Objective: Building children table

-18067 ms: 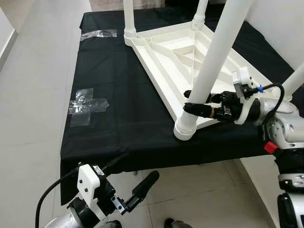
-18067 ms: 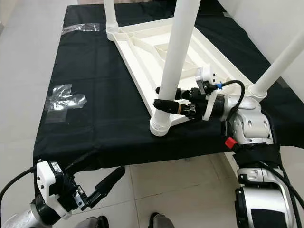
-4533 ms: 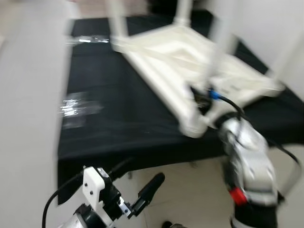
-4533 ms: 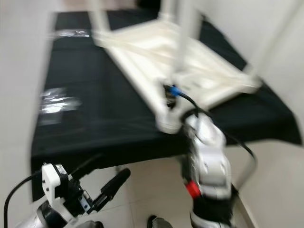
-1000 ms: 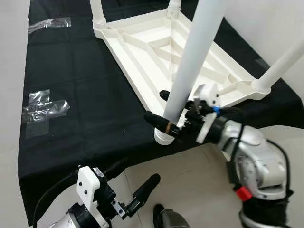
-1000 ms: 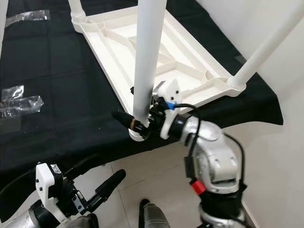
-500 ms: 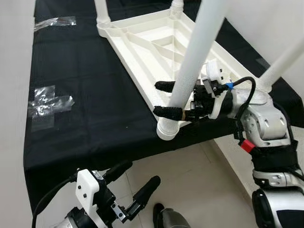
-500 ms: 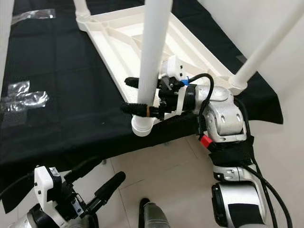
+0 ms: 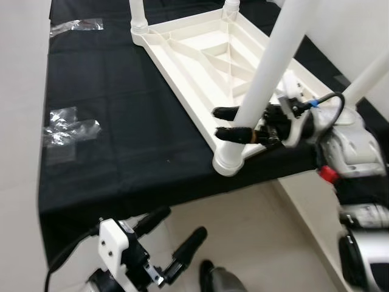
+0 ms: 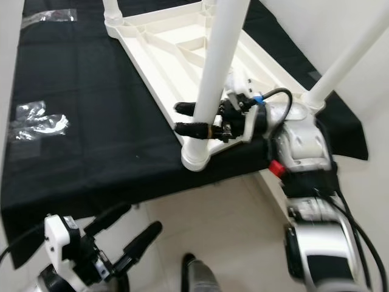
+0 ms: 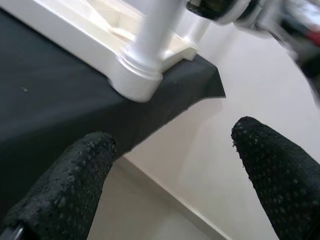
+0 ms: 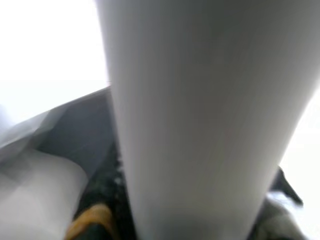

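Note:
A white plastic children's table [image 9: 200,61] lies upside down on a black-covered bench [image 9: 109,91], its legs pointing up. My right gripper [image 9: 220,122] reaches in from the right, its two black fingers clamped either side of the near leg [image 9: 276,67], just above the corner socket [image 9: 228,159]. In the right wrist view that leg [image 12: 200,115] is pressed close between the fingers. My left gripper [image 9: 170,231] hangs low in front of the bench over the floor, open and holding nothing; its fingers [image 11: 65,185] stand wide apart, with the socket [image 11: 137,75] beyond them.
Crumpled clear tape [image 9: 70,125] lies on the cloth at the left, and another piece [image 9: 76,25] at the far corner. A white wall [image 9: 364,24] runs close along the right. Tiled floor [image 9: 267,243] lies below the bench's front edge.
The view has shifted as my body moved. My right elbow has hardly moved relative to the table, and the gripper stays around the near leg. The left gripper hangs as before.

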You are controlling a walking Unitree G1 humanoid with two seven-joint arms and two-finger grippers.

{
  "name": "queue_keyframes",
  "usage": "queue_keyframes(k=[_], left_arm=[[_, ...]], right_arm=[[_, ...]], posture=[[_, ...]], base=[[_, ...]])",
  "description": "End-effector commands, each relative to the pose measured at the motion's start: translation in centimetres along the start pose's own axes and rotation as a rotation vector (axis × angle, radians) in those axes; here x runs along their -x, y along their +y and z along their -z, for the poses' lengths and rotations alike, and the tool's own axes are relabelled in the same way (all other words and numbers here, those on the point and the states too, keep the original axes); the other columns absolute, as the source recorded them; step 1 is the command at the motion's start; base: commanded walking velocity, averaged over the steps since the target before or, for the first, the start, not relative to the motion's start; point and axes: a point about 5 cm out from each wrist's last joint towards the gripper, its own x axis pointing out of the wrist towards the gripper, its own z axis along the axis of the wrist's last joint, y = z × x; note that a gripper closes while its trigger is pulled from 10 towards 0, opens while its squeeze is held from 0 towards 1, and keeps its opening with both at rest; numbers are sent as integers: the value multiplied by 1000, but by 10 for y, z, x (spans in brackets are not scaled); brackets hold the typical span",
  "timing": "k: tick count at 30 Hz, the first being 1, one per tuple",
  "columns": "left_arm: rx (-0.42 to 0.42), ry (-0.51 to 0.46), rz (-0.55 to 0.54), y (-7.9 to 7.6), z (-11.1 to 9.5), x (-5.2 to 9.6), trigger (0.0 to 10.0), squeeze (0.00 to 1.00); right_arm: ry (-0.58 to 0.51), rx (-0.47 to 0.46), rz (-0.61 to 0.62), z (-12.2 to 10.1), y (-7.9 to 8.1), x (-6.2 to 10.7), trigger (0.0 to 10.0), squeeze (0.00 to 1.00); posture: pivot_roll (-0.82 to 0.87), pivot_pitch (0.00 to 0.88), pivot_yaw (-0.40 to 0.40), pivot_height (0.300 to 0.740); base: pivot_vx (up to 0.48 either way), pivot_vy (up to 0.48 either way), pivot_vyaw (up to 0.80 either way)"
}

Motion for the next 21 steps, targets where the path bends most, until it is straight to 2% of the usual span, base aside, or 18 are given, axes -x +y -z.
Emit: queue_keyframes(k=[1,2,3,4,5,6,7,8,9,11,13,14,16,17,18,21], left_arm=[[15,5,16,-2,2,0,10000,0],[15,6,15,-1,3,0,10000,0],[15,6,15,-1,3,0,10000,0],[14,4,16,-1,2,-1,10000,0],[14,5,17,0,2,-1,10000,0],[14,5,17,0,2,-1,10000,0],[17,6,22,0,2,-2,10000,0],[17,6,22,0,2,-2,10000,0],[21,8,33,1,3,-3,10000,0],[28,11,54,0,4,-5,10000,0],[28,11,59,0,4,-5,10000,0],[26,7,53,1,4,-6,10000,0],[23,2,43,1,4,-6,10000,0],[17,-6,26,2,5,-6,10000,0],[14,-7,23,2,5,-6,10000,0],[13,-8,22,2,5,-7,10000,0]], right_arm=[[412,-51,736,65,-16,33,0,0],[509,-24,1029,74,-13,52,0,0],[509,-24,1029,74,-13,52,0,0],[548,-105,858,89,29,53,0,0],[512,-171,636,91,62,45,0,0],[512,-171,636,91,62,45,0,0],[471,-221,465,87,81,37,0,0],[471,-221,465,87,81,37,0,0],[430,-229,386,82,85,30,0,0],[403,-194,358,76,72,23,0,0],[406,-191,364,74,70,22,0,0],[399,-179,359,70,67,19,10000,0],[363,-162,332,62,62,14,10000,0],[298,-131,352,48,57,7,10000,20],[266,-124,361,43,55,6,10000,1000],[228,-149,324,38,54,4,10000,1000]], posture=[[54,293,-110,740],[54,293,-110,740],[54,293,-110,740],[69,300,-89,740],[40,300,-66,740],[40,300,-66,740],[30,288,-64,740],[30,288,-64,740],[34,284,-68,740],[31,276,-73,740],[29,274,-75,740],[31,268,-82,740],[32,268,-83,740],[39,264,-85,740],[39,264,-85,740],[39,264,-85,740]], base=[[0,0,0],[0,0,0],[0,0,0],[0,0,0],[0,0,0],[0,0,0],[0,0,0],[0,0,0],[0,0,0],[0,0,0],[0,0,0],[0,0,0],[0,0,0],[0,0,0],[0,0,0],[0,0,0]])
